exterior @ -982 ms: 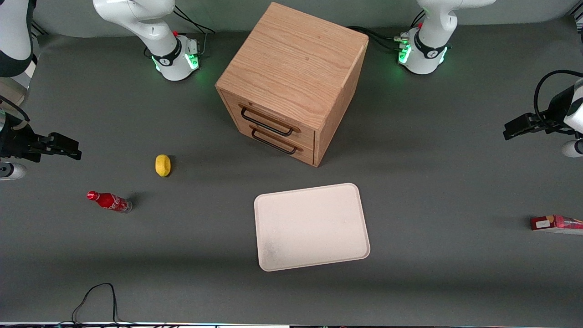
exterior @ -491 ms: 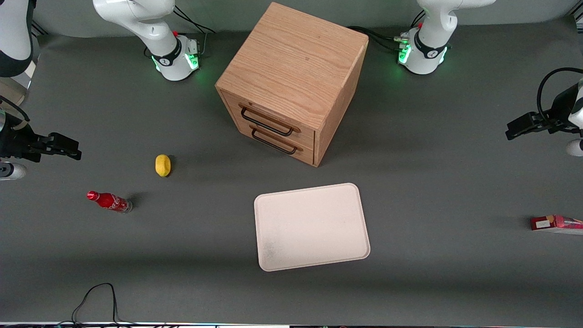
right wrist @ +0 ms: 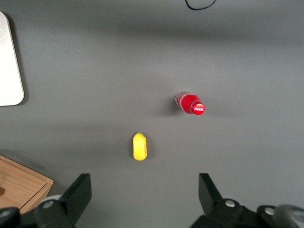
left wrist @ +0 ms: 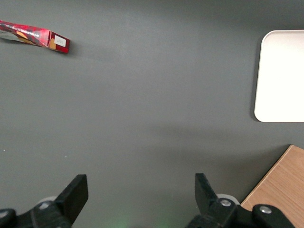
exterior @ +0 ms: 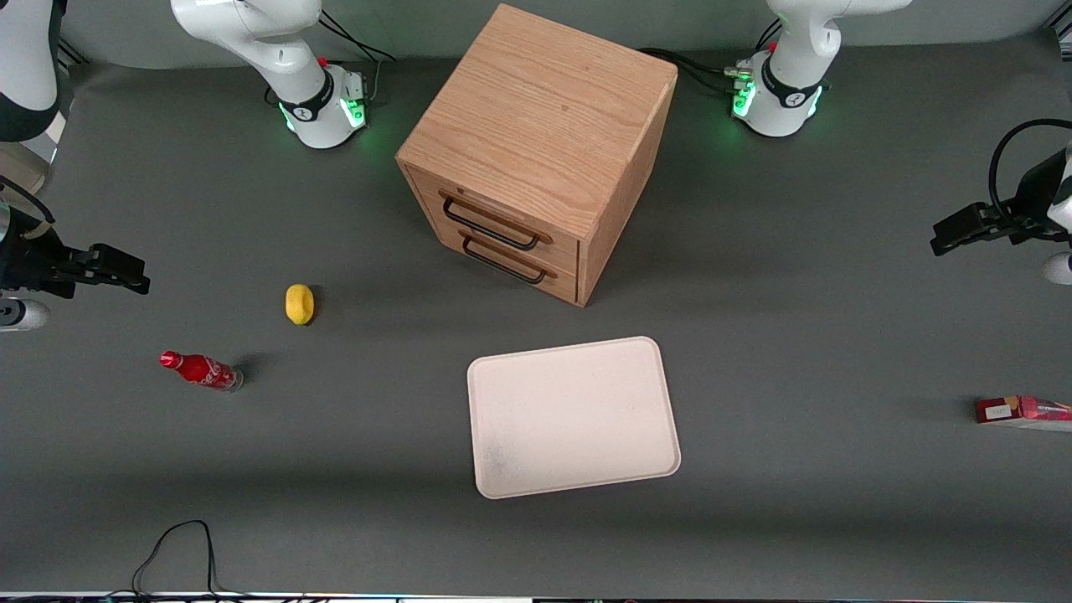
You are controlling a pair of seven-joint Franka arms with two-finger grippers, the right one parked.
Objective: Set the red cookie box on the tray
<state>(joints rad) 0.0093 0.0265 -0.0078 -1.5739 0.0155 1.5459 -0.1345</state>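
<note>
End effector (left wrist: 141, 194) spread wide, holding nothing, up above the bench well away from red cookie box (exterior: 1023, 411). Tray (exterior: 573, 416) bare.

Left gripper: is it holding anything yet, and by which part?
Nothing is held. The left gripper hangs open above bare table, farther from the front camera than the long red cardboard cookie box, which lies untouched.

- The parked arm's gripper (right wrist: 142, 199) has its two black fingers (right wrist: 78, 194) spread wide.
- A yellow lemon (right wrist: 139, 146) lies on the grey table (right wrist: 237, 57), nearest the gripper.
- A red cola bottle (right wrist: 191, 104) lies farther from the gripper.
- A tray (right wrist: 9, 71) edge and a wooden cabinet (right wrist: 21, 183) corner show off to one side.
</note>
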